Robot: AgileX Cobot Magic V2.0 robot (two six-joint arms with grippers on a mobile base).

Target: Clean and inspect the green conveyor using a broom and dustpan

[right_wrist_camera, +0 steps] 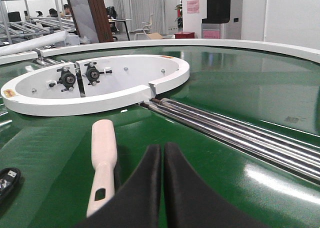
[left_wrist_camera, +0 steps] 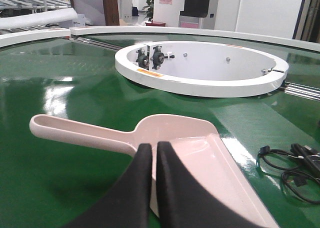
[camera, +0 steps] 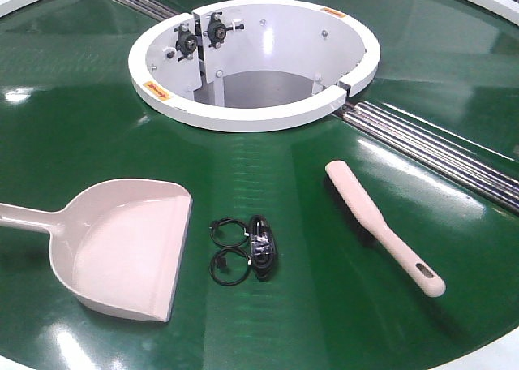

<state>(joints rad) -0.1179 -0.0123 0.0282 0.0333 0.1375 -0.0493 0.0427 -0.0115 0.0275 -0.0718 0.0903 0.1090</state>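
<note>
Nearest us, our left gripper (left_wrist_camera: 153, 148) and right gripper (right_wrist_camera: 162, 149) each show black fingers pressed together, gripping nothing. On the green conveyor (camera: 284, 171), on the near side of the white ring housing (camera: 251, 117), we see the dustpan (camera: 130, 244) toward the housing's left, a coiled black cable (camera: 247, 248) roughly before it, and the broom (camera: 377, 220) toward its right, all lying apart. Steel rollers (camera: 438, 147) run out from the housing's right edge.

And there they were, the left gripper (left_wrist_camera: 154, 146) and the right gripper (right_wrist_camera: 162, 147), each built as two smooth matte black fingers (left_wrist_camera: 132, 188), broad toward the wrist and narrowing to rounded tips.
</note>
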